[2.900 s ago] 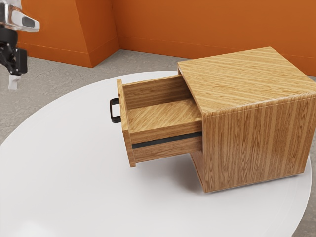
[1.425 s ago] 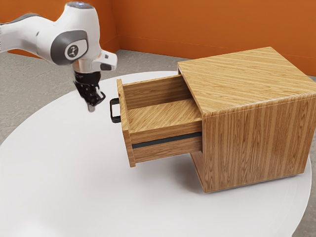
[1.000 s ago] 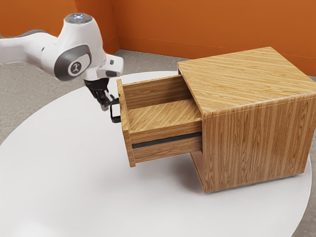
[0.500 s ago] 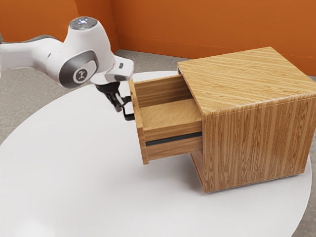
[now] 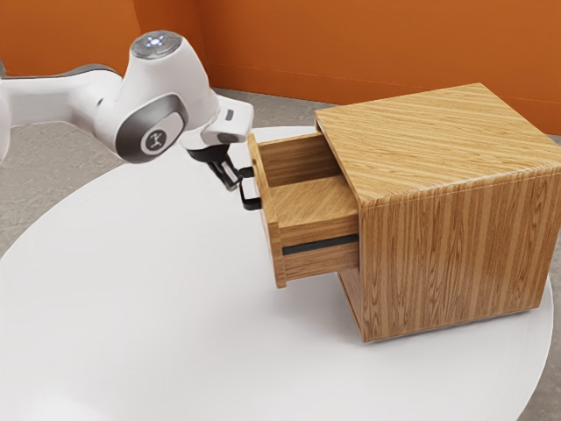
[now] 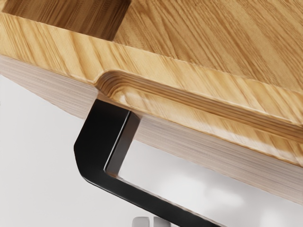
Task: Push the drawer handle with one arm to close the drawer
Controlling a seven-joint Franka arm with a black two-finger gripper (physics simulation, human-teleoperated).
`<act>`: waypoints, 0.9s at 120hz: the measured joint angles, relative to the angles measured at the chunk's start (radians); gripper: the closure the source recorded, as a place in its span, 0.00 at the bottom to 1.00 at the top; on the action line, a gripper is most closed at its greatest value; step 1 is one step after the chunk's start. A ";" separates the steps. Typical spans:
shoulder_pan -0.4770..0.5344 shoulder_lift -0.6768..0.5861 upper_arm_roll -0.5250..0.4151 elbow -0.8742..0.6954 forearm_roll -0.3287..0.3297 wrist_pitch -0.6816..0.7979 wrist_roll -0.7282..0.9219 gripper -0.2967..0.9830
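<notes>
Right now the drawer [image 5: 311, 198] stands partly open, jutting from the wooden cabinet [image 5: 456, 254] toward the exterior view's left, with some of its length inside the cabinet. Its black handle [image 5: 252, 204] sits on the outer face of the drawer front [image 5: 271, 224], and the gripper [image 5: 232, 182] is right at it, on the side away from the cabinet. The jaws are all but together, a thin slit between them, and they have hold of nothing. In the wrist view the pale fingertips [image 6: 141, 222] lie side by side next to the handle's long outer bar, one of them right up against it as seen from there; whether they truly press on it I cannot tell. A groove [image 6: 189, 111] runs along the top edge of the drawer front, just above the handle. The white arm [image 5: 166, 92] reaches in from the exterior view's left, its hand tilted so that the tips point down and toward the drawer. A dark strip [image 5: 320, 244] runs along the drawer's side, and the cabinet rests on a round white table [image 5: 131, 307].
</notes>
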 joint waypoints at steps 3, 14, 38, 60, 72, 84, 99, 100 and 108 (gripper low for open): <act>-0.002 0.002 0.000 0.000 0.001 0.005 0.000 0.85; -0.013 0.010 -0.001 0.001 0.003 0.020 0.000 0.85; -0.035 0.035 0.000 0.003 0.006 0.050 0.000 0.85; -0.040 0.052 0.000 0.008 0.007 0.087 -0.001 0.85; -0.040 0.067 0.000 0.021 0.008 0.104 -0.002 0.85; -0.049 0.082 -0.001 0.033 0.006 0.113 -0.003 0.85; -0.071 0.099 -0.003 0.046 0.003 0.122 -0.001 0.85; -0.073 0.101 -0.003 0.047 0.003 0.123 -0.001 0.85; -0.085 0.112 -0.003 0.057 0.002 0.126 -0.002 0.85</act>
